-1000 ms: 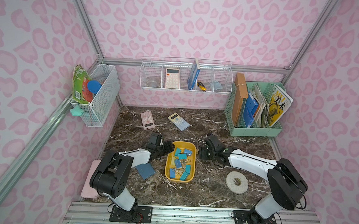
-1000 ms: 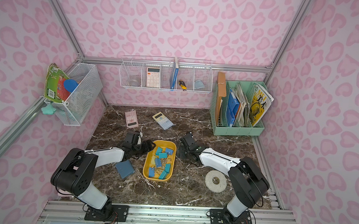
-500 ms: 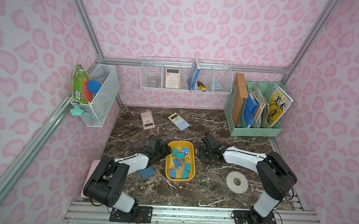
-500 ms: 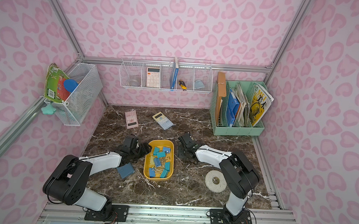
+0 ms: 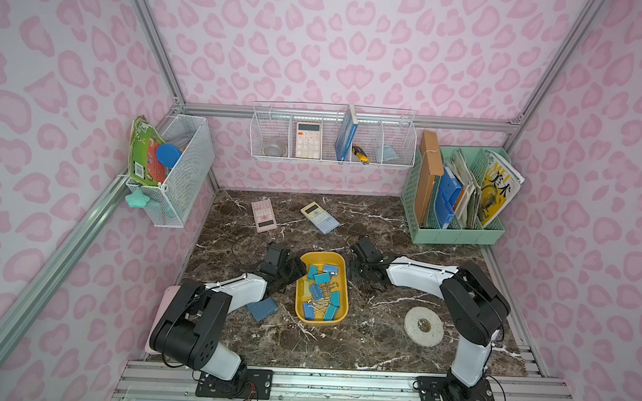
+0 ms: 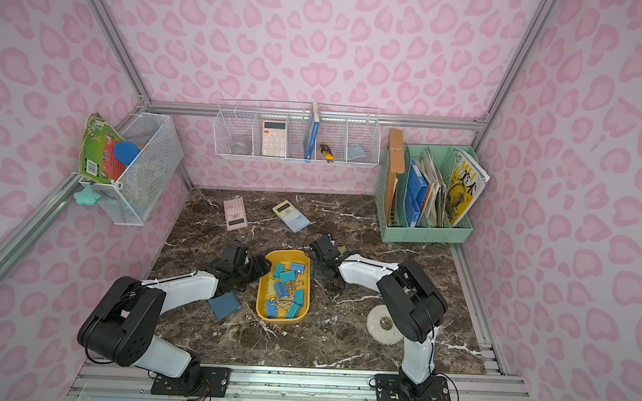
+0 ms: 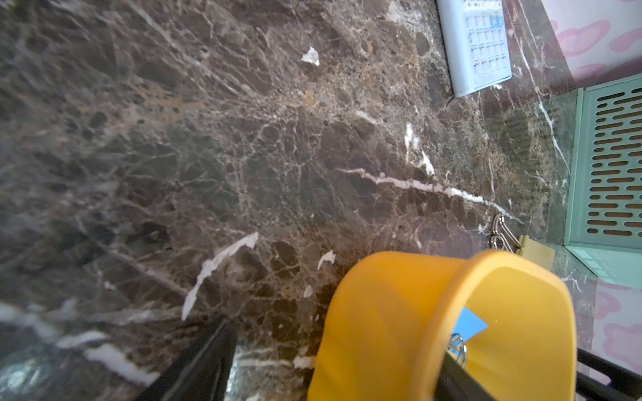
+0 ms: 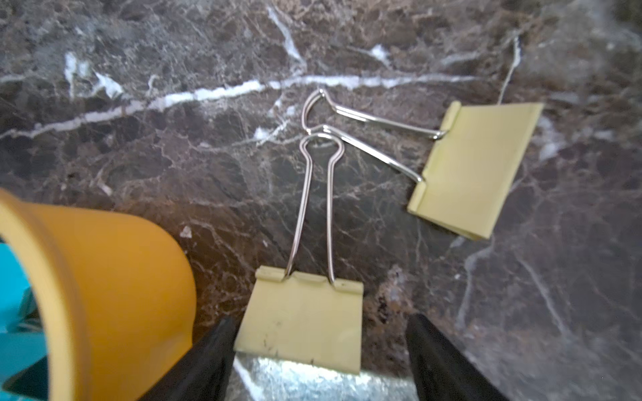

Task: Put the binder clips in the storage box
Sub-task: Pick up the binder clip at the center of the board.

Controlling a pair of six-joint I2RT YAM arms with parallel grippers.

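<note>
The yellow storage box [image 5: 320,321] sits near the middle of the marble tabletop [image 5: 342,346], its long side running 12 to 6 o'clock. Both top views show it [image 6: 281,319] holding a heap of binder clips [image 5: 320,286] — mostly blue and teal, one pale yellow, with wire handles tangled toward the 6 o'clock end.

The left gripper [image 5: 296,270] lies low at the box's 10 o'clock corner. In the left wrist view its jaws stand wide. One finger [image 7: 198,361] is over bare marble and the other is over the box's inside, so the rounded yellow wall passes between them unpinched. It grips nothing.

The right gripper [image 5: 357,272] is low at the box's 2 o'clock corner. The right wrist view shows its jaws spread wide around a pale yellow clip [image 8: 302,312] that lies flat on the marble just beside the box's outer wall. One finger [image 8: 212,357] is at the clip's edge and the other is well clear, so the clip is not clamped. A second pale yellow clip [image 8: 476,170] lies near it, their silver loop handles crossing at the tips. Both lie outside the box.

From the box, a blue-grey pad [image 5: 263,308] lies at 8 o'clock just beside the left arm, and a white tape roll [image 5: 423,326] at 4 o'clock. A pink calculator [image 5: 263,215] is at 11 and a blue calculator [image 5: 319,217] at 12 — the mint file organizer [image 5: 457,235] stands at 2 o'clock.
</note>
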